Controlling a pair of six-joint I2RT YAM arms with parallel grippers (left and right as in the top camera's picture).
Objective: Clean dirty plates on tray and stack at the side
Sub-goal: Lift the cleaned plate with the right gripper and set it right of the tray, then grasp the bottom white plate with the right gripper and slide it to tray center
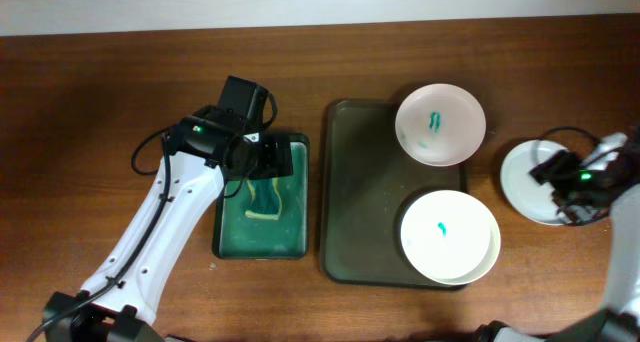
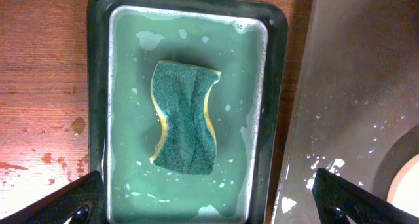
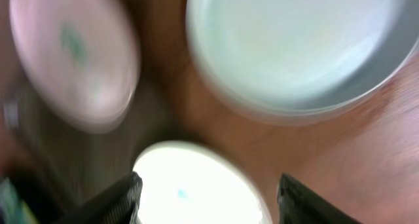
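View from above of a wooden table [image 1: 90, 92] with a large dark tray [image 1: 360, 192] in the middle. Two white plates sit on the right half of the tray. The far plate [image 1: 440, 125] overhangs the tray's far right corner and has teal smears in its middle. The near plate [image 1: 449, 237] overhangs the near right edge and carries one small teal mark. The third plate [image 1: 522, 182] rests on the table to the right of the tray, apart from it; the part in view is plain white.

The right gripper [image 1: 550, 177] hovers over that third plate. Its wrist view is blurred, but its fingers [image 3: 111, 201] stand wide apart with nothing between them.

Just left of the tray lies a small green tray [image 1: 300, 197] of soapy water with a green and yellow sponge [image 2: 185, 116] lying in it. The left gripper [image 1: 268, 162] hangs above the sponge, jaws spread wide, empty
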